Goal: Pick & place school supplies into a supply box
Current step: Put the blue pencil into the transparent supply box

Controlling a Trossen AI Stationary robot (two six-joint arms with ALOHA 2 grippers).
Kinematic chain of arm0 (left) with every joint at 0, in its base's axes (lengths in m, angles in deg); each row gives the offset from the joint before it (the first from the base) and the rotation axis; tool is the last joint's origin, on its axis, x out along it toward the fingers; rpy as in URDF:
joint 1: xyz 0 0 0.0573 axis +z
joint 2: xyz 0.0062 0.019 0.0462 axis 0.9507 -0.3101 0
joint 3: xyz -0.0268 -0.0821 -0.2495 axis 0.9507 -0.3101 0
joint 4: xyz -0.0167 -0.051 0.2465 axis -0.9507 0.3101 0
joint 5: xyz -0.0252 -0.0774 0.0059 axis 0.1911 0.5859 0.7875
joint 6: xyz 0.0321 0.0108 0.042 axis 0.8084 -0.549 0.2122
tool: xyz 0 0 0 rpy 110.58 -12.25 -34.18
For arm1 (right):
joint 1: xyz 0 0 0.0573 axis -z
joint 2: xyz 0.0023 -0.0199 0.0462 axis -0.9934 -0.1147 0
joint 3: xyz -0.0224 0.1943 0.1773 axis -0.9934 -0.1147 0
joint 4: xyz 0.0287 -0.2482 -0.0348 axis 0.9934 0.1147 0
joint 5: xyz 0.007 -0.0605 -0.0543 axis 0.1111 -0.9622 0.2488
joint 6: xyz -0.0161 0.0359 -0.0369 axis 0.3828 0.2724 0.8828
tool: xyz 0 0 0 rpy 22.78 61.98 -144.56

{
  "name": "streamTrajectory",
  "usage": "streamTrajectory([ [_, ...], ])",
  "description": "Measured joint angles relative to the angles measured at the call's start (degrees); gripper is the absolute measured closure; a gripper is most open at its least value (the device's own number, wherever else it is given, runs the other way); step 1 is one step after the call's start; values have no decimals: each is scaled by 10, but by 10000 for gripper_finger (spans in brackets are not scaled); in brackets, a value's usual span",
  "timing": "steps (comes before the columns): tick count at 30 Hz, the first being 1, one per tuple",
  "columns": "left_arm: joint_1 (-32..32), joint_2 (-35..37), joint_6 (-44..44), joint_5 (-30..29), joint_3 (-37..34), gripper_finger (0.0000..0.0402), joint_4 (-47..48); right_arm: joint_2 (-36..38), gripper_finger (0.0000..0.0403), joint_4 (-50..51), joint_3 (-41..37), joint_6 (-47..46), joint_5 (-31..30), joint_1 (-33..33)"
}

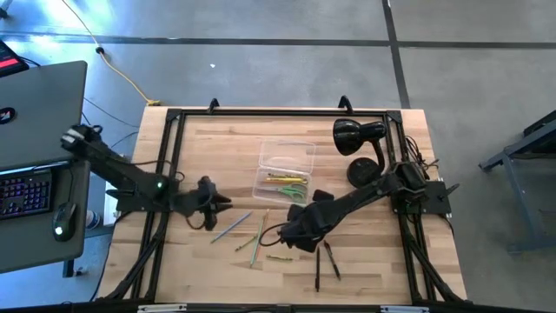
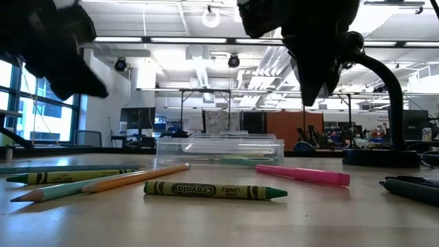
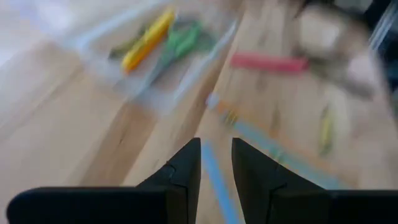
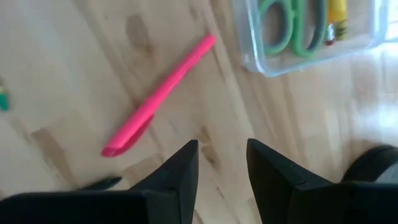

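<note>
The clear supply box sits mid-table and holds green-handled scissors and a yellow pencil. Loose supplies lie on the wood in front of it: a pink pen, a grey-blue pencil, a green crayon, a tan pencil and two black pens. My left gripper hovers open left of the box, over the grey-blue pencil. My right gripper hovers open above the table, near the pink pen, on the box's near side.
A black desk lamp stands at the far right, beside the box. A black frame runs round the table's edges. Bare wood lies on the box's far-left side. A laptop and keyboard sit off the table's left edge.
</note>
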Motion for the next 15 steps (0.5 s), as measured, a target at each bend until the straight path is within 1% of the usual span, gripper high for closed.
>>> streamTrajectory([
  [3,-48,-31,-1,-96,-11,280,-54,0,288,0,0,-5,-36,0],
  [5,-68,-55,-6,-131,-11,280,-75,0,288,0,0,-5,-57,0],
  [7,-83,-87,-20,-143,-11,280,-101,0,288,0,0,-5,-72,1],
  [11,-98,-167,-52,-146,-11,280,-147,0,288,0,0,2,-88,2],
  [15,-97,-247,-79,-169,-11,280,-191,0,288,-3,0,6,-108,3],
])
